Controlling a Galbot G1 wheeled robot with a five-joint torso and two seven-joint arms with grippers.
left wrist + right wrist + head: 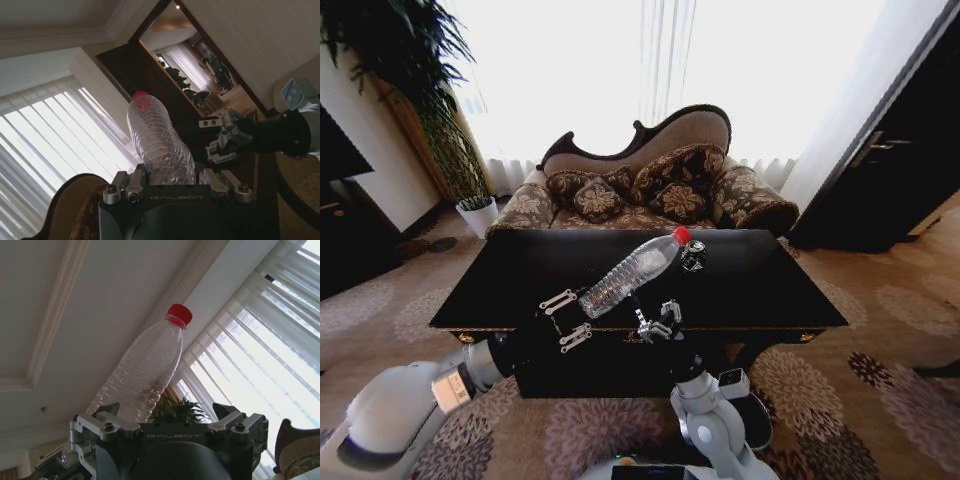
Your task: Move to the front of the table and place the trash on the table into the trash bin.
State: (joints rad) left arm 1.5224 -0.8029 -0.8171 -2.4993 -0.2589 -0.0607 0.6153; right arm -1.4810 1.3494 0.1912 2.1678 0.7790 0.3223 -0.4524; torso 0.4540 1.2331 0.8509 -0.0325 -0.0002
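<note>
The left gripper [569, 318] is raised over the front edge of the black table [500, 275], its fingers pressed against the base of the clear plastic bottle [628, 275], which it holds clear of the tabletop, tilted, with the red cap [681, 235] pointing up and away toward the sofa [650, 185]. The left wrist view confirms the bottle [159, 145] seated between the fingers [134, 184]. Just beside it to the right, the right gripper [658, 322] hovers near the same front edge with its fingers spread and nothing between them; the bottle's lower part appears close to one finger in the right wrist view, but contact cannot be established. Assessment: the bottle pick-up is complete and the carry to the bin has yet to begin. The next move calls for the left gripper to open and let go of the bottle.
</note>
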